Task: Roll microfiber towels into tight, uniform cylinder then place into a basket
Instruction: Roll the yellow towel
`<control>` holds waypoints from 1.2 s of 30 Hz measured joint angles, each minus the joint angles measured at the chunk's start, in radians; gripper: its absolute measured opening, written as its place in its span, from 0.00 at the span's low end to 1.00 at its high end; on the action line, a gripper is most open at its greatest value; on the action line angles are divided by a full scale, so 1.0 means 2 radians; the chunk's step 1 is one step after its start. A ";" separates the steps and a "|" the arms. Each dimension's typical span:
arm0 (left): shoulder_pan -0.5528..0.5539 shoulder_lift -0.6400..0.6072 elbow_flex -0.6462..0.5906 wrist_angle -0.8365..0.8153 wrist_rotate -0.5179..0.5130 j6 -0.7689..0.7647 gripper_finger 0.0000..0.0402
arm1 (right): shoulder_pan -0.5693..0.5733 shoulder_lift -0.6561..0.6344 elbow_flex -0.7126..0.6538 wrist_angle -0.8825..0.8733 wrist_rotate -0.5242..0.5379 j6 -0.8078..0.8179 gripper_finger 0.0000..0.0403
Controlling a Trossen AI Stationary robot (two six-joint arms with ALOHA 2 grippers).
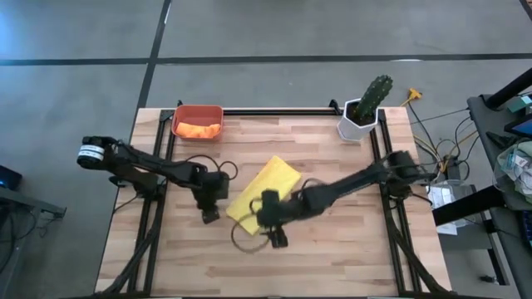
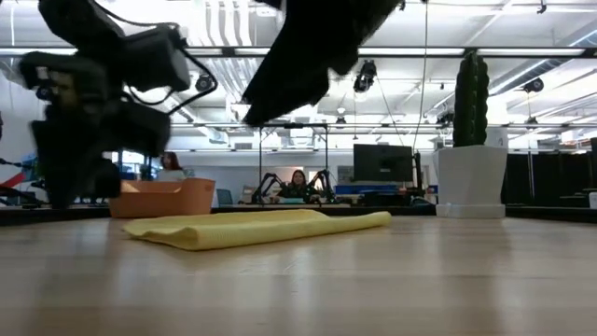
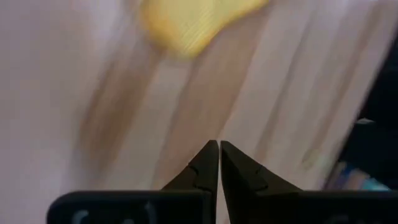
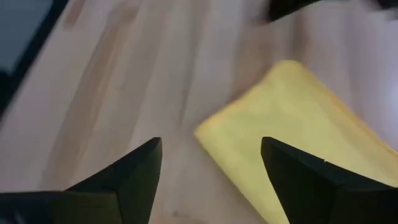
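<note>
The yellow towel (image 1: 263, 191) lies folded flat in the middle of the counter (image 1: 332, 257), not rolled yet, and an orange towel (image 1: 199, 129) is already inside the basket (image 1: 197, 111) at the far left corner. The left gripper (image 1: 210, 215) hangs just beside the near left end of the yellow towel with its 2 fingers (image 3: 208, 163) pressed together and nothing between them. The right gripper (image 1: 275, 240) is above the near corner of the same towel, its fingers (image 4: 134, 167) spread wide and empty, and the yellow edge shows between them in the right wrist view. I judge that the step in hand is to begin the roll of this second towel. To do it well, the right gripper should take the near short edge fully, both layers together, and turn it over in small even steps, while the left gripper presses the cloth flat so that it does not slide on the smooth wood. A loose first turn would probably give a soft, uneven cylinder. A white pot with a cactus (image 1: 369, 105) stands at the far right corner, well apart from the towel, so it does not stand in the way. The way to the basket seems free, but the orange towel inside leaves less room there. Some cables (image 1: 440, 154) hang beside the counter on the right.
</note>
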 joint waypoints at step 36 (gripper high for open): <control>-0.001 -0.179 -0.016 -0.093 -0.069 0.006 0.00 | 0.005 0.175 0.145 -0.077 0.019 -0.184 0.43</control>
